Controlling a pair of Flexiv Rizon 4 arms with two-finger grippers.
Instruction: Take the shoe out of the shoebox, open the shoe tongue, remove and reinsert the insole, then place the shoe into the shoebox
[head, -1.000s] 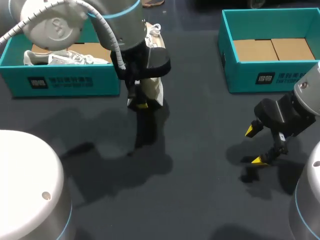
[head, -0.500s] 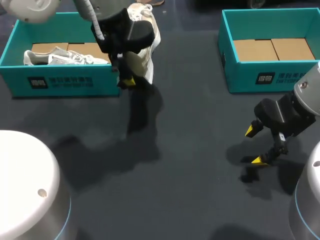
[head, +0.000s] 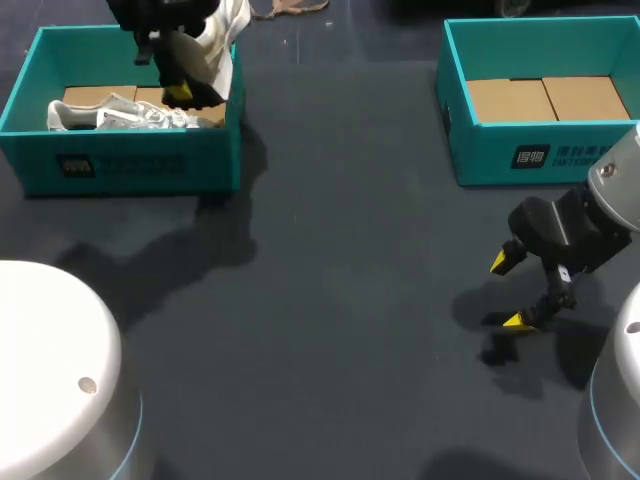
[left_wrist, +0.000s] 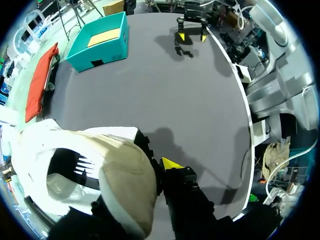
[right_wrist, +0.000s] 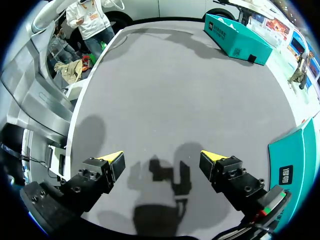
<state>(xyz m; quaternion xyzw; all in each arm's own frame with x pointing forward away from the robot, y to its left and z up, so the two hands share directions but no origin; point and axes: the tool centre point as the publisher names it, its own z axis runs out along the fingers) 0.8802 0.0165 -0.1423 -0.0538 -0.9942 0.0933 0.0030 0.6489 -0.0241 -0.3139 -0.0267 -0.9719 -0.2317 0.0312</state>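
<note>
My left gripper (head: 180, 90) is shut on a white shoe (head: 212, 40) and holds it over the right end of the left teal shoebox (head: 130, 165). Another white shoe (head: 125, 114) lies inside that box. In the left wrist view the held shoe (left_wrist: 85, 165) fills the space at my left gripper (left_wrist: 157, 169), its beige heel against the one yellow fingertip (left_wrist: 171, 163) that shows. At the table's right side my right gripper (head: 515, 290) hangs open well above the surface, nothing between its fingers (right_wrist: 112, 161).
A second teal shoebox (head: 545, 150), holding only a cardboard floor, stands at the back right. It also shows far ahead in the left wrist view (left_wrist: 100, 47). Dark table (head: 350, 260) stretches between the boxes.
My left arm has carried the shoe from the middle of the table back and to the left, to over the left shoebox. The right arm has not moved.
</note>
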